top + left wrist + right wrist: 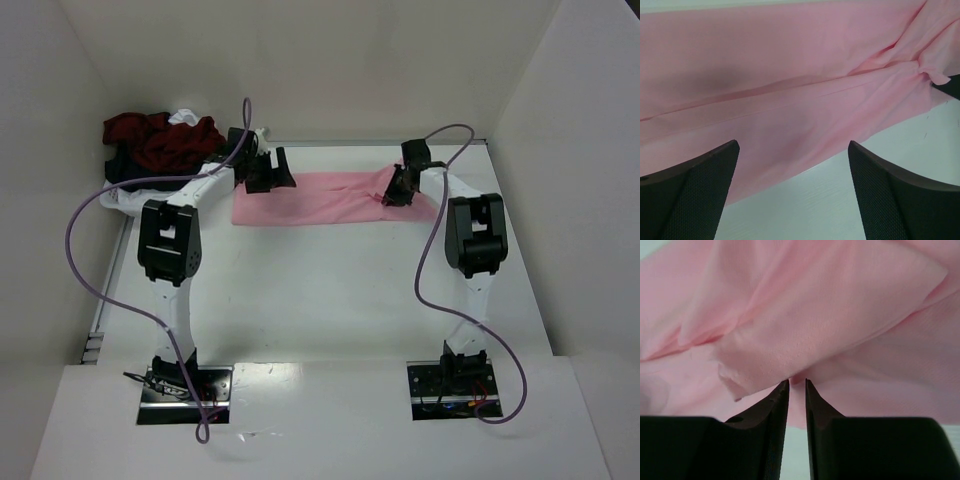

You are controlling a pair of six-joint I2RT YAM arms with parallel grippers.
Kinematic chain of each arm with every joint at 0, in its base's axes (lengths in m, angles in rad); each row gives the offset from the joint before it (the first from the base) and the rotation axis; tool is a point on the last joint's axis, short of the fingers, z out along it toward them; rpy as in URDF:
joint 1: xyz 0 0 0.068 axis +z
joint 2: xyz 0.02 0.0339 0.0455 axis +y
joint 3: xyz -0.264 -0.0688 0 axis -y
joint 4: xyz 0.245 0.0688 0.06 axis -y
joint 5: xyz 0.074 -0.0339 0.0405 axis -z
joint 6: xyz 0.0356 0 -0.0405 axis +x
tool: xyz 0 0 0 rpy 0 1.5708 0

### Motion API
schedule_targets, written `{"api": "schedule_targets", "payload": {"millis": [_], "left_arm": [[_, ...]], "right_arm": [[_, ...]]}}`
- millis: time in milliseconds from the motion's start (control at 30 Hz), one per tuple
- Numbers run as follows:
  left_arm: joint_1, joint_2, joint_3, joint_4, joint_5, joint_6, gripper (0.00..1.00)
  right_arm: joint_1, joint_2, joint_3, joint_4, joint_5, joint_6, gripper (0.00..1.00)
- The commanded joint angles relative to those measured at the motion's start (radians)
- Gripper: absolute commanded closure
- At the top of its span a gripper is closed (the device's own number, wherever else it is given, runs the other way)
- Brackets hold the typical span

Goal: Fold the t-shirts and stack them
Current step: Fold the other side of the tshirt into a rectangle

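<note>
Right fingers (767, 435), almost closed, pinch the bunched end of the pink t-shirt (310, 198); left fingers (690, 190) gape empty over its other end and should grip the hem squarely before folding.

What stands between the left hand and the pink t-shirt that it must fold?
Nothing visible does. The left hand is open right at the near edge of the pink t-shirt; between its fingers show only that cloth and the table. The pile of other shirts lies off to its left.
</note>
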Motion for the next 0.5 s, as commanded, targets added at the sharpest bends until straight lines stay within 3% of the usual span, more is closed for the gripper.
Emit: {"api": "schedule_targets", "payload": {"millis": [0, 333, 467], "left_arm": [[0.002, 0.024, -0.004, 0.028, 0.010, 0.025, 0.04], [0.011, 0.054, 0.026, 0.000, 0.001, 0.025, 0.02], [0.033, 0.063, 0.035, 0.000, 0.001, 0.025, 0.02]], "right_arm": [[-0.011, 0.022, 0.083, 0.030, 0.060, -0.020, 0.75], [-0.011, 0.149, 0.251, -0.024, 0.141, -0.048, 0.71], [-0.011, 0.210, 0.406, -0.045, 0.141, -0.048, 0.70]]}}
